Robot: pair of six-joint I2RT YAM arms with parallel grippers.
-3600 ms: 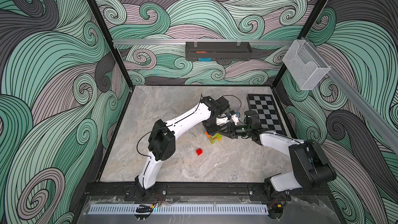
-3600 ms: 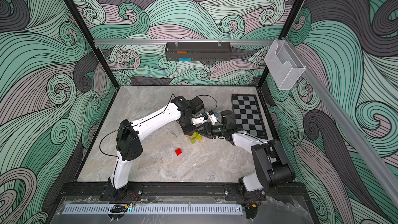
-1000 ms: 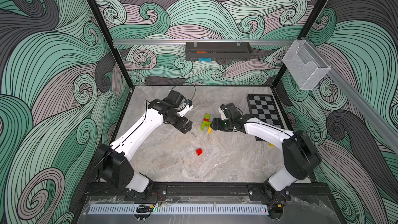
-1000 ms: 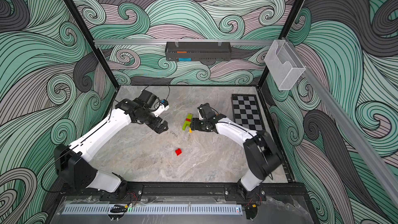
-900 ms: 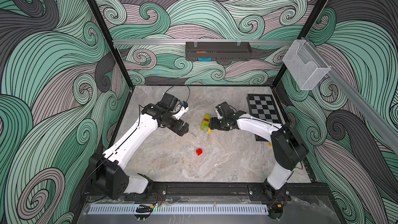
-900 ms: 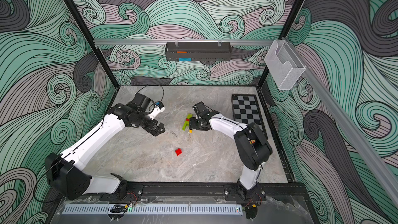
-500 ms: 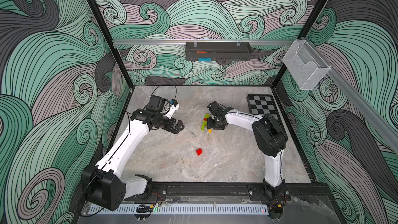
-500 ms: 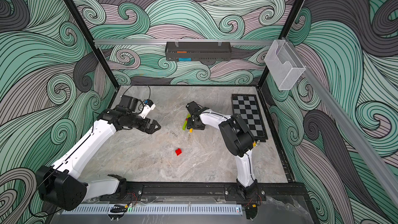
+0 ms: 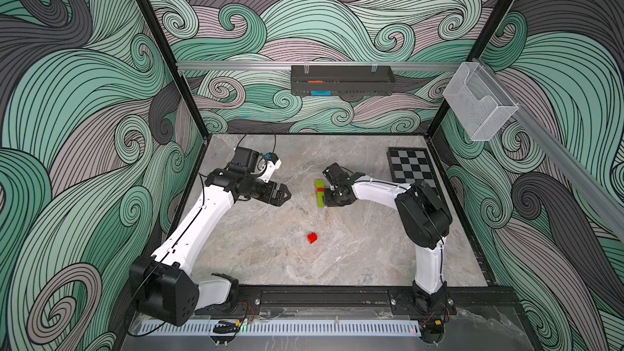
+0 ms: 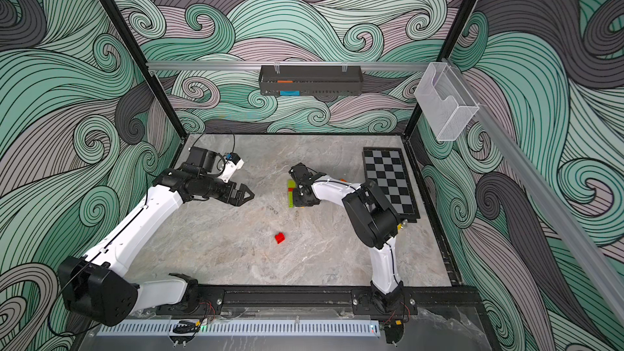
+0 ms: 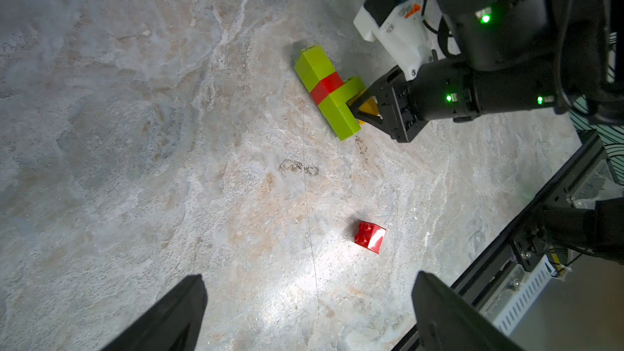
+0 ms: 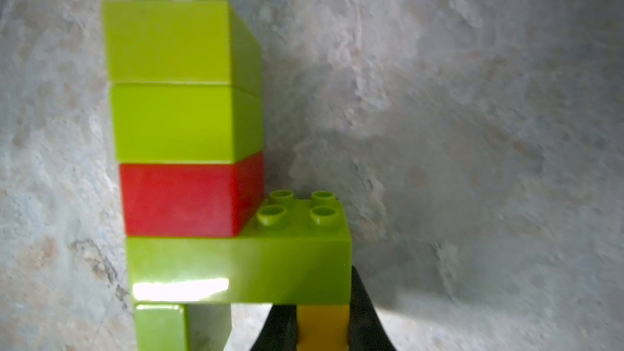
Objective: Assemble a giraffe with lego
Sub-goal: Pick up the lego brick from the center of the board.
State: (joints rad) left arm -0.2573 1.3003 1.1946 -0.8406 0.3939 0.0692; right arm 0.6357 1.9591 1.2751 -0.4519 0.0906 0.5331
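Note:
The giraffe (image 9: 319,193) (image 10: 290,194) is a partial figure lying on its side mid-table: a long lime brick with a red brick and two lime bricks stacked on it (image 12: 189,130), plus a lime leg and a yellow leg (image 12: 322,327). My right gripper (image 9: 331,200) (image 10: 300,201) (image 12: 322,329) is shut on the yellow leg, one black finger on each side. In the left wrist view the right gripper (image 11: 359,109) meets the giraffe (image 11: 329,91) at that leg. A loose red lego brick (image 9: 312,238) (image 10: 280,238) (image 11: 369,236) lies nearer the front. My left gripper (image 9: 285,194) (image 10: 248,194) (image 11: 309,276) hangs open and holds nothing, left of the giraffe.
A chequered board (image 9: 413,170) (image 10: 390,177) lies flat at the back right, beside the right arm. A black tray (image 9: 341,81) hangs on the back wall and a wire basket (image 9: 479,106) on the right rail. Black frame rails border the table's front.
My right gripper has closed on the yellow leg, and its elbow has swung in towards the centre. The left arm has drawn back to the left, now wide open.

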